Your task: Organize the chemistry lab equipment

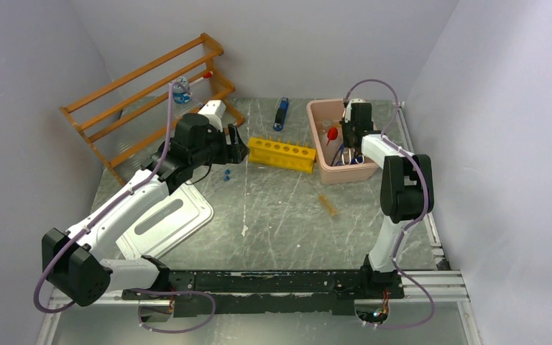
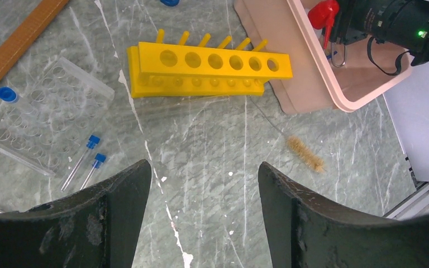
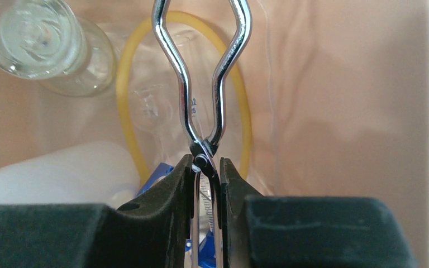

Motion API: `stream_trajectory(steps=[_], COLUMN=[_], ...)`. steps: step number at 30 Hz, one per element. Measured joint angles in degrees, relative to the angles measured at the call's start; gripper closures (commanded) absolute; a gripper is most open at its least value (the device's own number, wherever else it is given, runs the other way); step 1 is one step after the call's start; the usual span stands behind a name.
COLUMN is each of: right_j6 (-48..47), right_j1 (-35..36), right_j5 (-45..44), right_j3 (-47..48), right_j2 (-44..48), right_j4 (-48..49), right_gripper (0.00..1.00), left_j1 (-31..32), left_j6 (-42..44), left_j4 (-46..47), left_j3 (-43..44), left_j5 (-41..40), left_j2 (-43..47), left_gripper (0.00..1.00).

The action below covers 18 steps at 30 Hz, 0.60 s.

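My right gripper (image 3: 205, 162) is inside the pink bin (image 1: 316, 115) and shut on the metal tongs (image 3: 182, 84), near their pivot. Under the tongs lie the yellowish tubing (image 3: 121, 78), a clear glass flask (image 3: 33, 33), the white body of the squeeze bottle (image 3: 56, 173) and a bit of the blue goggles frame (image 3: 156, 173). The bottle's red cap (image 1: 332, 133) shows in the bin. My left gripper (image 2: 204, 167) is open and empty above the table, near the yellow tube rack (image 2: 212, 67). Two blue-capped tubes (image 2: 84, 159) lie on the table by a clear well plate (image 2: 44, 111), with a small blue-capped vial (image 2: 6, 94) standing in it.
A bristle brush (image 2: 305, 154) lies on the table in front of the bin. A wooden rack (image 1: 144, 93) stands at the back left. A white tray (image 1: 165, 223) lies under my left arm. A blue object (image 1: 281, 113) lies at the back centre.
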State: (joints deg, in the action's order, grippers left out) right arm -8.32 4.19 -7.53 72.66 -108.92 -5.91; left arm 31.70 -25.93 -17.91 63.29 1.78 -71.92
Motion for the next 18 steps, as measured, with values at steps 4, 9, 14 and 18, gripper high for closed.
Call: stream_trajectory(steps=[4, 9, 14, 18], right_j6=[1.95, 4.48, 4.79, 4.70], right_j1=[0.04, 0.04, 0.04, 0.04], right_j5=[-0.28, -1.46, -1.99, -2.12], right_j3=[0.59, 0.57, 0.35, -0.26], right_j2=[0.13, 1.38, 4.20, 5.73], right_j4=[0.13, 0.22, 0.79, 0.81], right_gripper=[0.74, 0.69, 0.71, 0.68], left_j1=[0.00, 0.00, 0.00, 0.00], left_j6=[-0.04, -0.44, -0.52, -0.70], left_j4=[0.00, 0.00, 0.02, 0.02], left_j3=[0.00, 0.00, -0.02, -0.02], left_j5=[0.00, 0.00, 0.02, 0.02], left_j2=[0.00, 0.00, 0.00, 0.00], left_gripper=[0.26, 0.27, 0.27, 0.27])
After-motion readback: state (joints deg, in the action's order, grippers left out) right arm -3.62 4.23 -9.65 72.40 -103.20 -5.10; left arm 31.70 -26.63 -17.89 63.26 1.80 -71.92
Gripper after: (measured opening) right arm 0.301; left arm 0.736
